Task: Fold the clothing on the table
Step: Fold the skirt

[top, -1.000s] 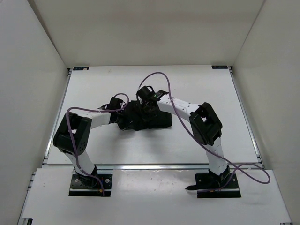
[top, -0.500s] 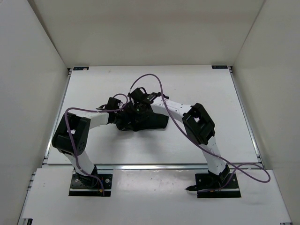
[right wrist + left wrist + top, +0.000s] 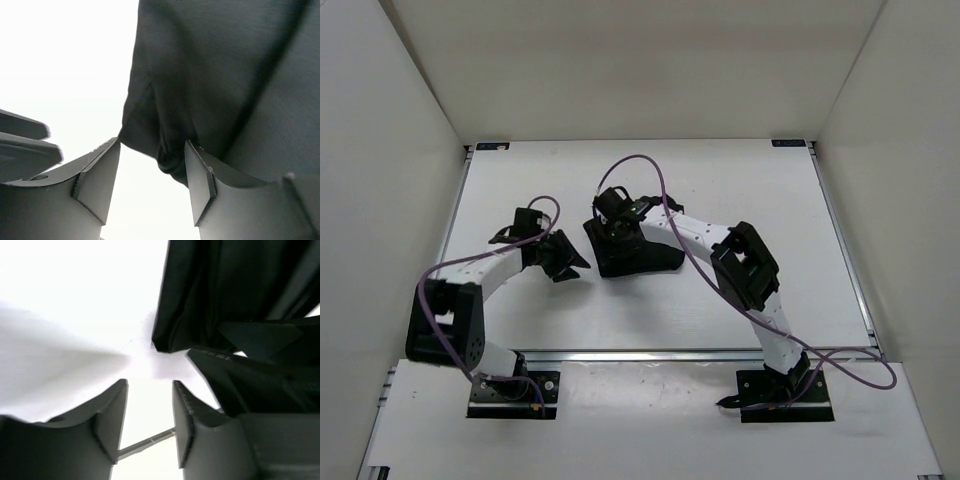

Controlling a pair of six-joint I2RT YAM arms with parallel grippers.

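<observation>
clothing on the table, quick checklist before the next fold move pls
1. left end effector free of the clothing: ok, jaws open, only bare table between them, garment edge just beyond.
2. right end effector free of the fabric: not ok, jaws open but a bulge of fabric sits in the gap.
3. clothing fully on the table: ok, a compact bundle near the middle, well inside the edges.
4. fold lying flat and even: cannot tell, the right arm covers part of it.
5. end effectors apart from each other: ok, the left one sits beside the bundle's left edge.
</observation>
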